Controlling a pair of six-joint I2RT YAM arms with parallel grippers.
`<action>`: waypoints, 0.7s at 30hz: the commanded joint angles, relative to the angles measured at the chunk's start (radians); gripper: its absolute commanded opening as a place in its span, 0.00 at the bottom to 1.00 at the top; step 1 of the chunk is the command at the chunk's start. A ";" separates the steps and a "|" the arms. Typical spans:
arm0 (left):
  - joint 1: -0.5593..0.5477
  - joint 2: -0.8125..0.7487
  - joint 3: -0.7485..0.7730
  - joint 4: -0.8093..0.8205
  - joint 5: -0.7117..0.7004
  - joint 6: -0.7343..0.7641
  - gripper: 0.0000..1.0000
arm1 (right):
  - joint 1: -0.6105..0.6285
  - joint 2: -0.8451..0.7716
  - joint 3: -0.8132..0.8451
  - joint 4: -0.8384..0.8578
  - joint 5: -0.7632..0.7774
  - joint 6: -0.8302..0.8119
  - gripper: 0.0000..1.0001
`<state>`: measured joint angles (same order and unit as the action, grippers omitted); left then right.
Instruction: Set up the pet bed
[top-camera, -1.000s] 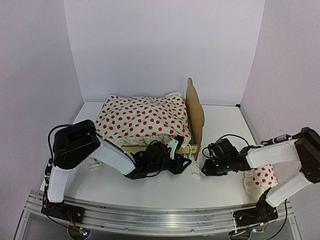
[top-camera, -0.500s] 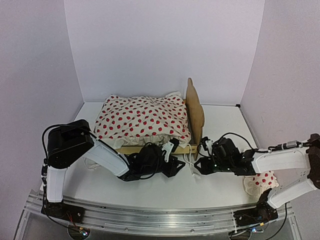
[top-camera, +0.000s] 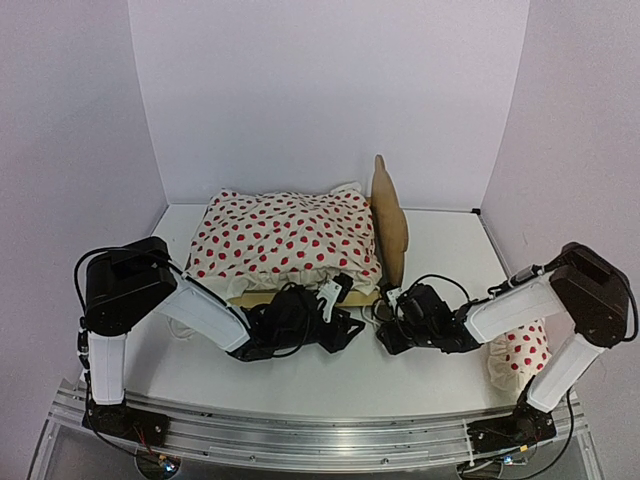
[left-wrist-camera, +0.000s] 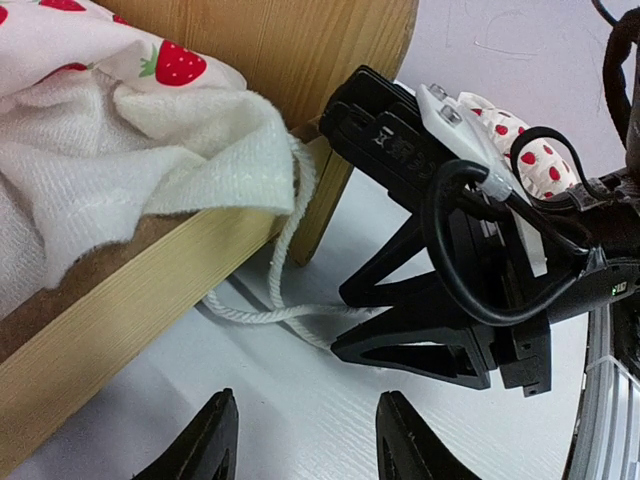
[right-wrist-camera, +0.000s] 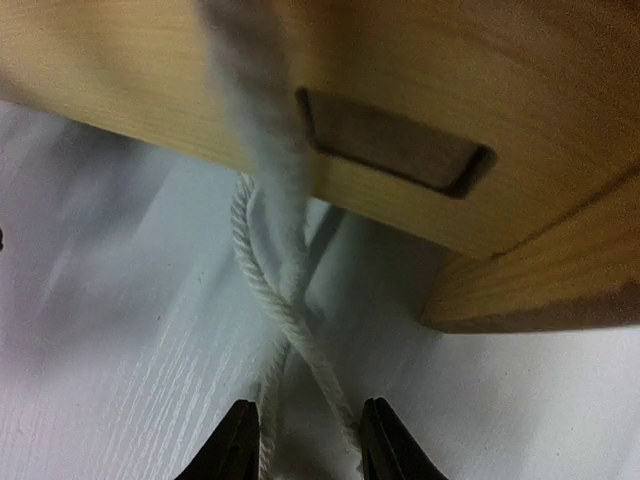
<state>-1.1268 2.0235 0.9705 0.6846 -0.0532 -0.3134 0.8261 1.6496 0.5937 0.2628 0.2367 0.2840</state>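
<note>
Pet bed (top-camera: 390, 225): plywood frame at the middle-rear of the tabletop (top-camera: 440, 245), headboard upright at its right end, red-dotted duvet (top-camera: 285, 240) heaped on top. Left pincer (left-wrist-camera: 305, 440): released, nothing between its fingers, low beside the bed's near side rail. Right pincer (right-wrist-camera: 305, 440): released, fingers straddling a white cord (right-wrist-camera: 285, 300) that lies on the tabletop by the headboard leg.

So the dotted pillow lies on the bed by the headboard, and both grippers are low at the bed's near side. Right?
Not quite. The pillow is not on the bed; it lies on the table, far to the right of the bed. The top view shows it. The left gripper and right gripper are indeed low at the bed's near side.
</note>
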 joint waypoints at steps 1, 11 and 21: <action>0.012 -0.055 -0.011 0.041 -0.001 0.012 0.47 | 0.000 0.047 0.028 0.051 -0.007 0.007 0.33; 0.021 -0.059 -0.026 0.048 0.003 0.019 0.47 | 0.000 0.147 0.091 0.056 -0.079 0.061 0.16; 0.036 -0.057 -0.036 0.050 0.049 0.053 0.40 | 0.000 0.011 0.033 0.062 -0.233 0.070 0.00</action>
<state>-1.1013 2.0224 0.9382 0.6919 -0.0407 -0.2901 0.8253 1.7468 0.6587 0.3529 0.1206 0.3425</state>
